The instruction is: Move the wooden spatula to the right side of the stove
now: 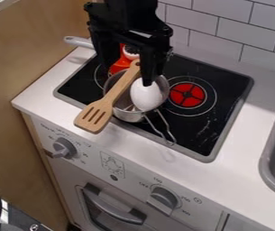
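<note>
While above the pot (127, 116) — fingers (153, 65) apart.

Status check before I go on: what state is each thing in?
Claw: open, above the pot.
Wooden spatula: lying slanted across the pot, slotted head beyond its rim.
Metal pot: on the stove, uncovered.
White egg-shaped object: in the pot.
Burner: red; can't tell if hot.
Oven door: shut.
Front knobs: attached; settings unclear.
</note>
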Action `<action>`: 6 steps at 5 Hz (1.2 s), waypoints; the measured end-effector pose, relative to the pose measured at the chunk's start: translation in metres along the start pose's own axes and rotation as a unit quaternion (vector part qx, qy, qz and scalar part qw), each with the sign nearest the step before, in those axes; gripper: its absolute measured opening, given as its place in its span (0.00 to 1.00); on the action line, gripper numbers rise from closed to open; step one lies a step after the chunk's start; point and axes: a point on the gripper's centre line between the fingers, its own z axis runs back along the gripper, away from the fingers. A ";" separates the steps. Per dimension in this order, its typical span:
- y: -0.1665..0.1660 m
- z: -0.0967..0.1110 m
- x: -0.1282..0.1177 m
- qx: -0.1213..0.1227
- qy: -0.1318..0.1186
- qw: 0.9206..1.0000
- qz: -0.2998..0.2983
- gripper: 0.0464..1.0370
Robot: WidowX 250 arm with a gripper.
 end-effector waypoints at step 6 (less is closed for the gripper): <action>0.041 -0.017 0.019 0.036 -0.015 0.999 -0.034 0.96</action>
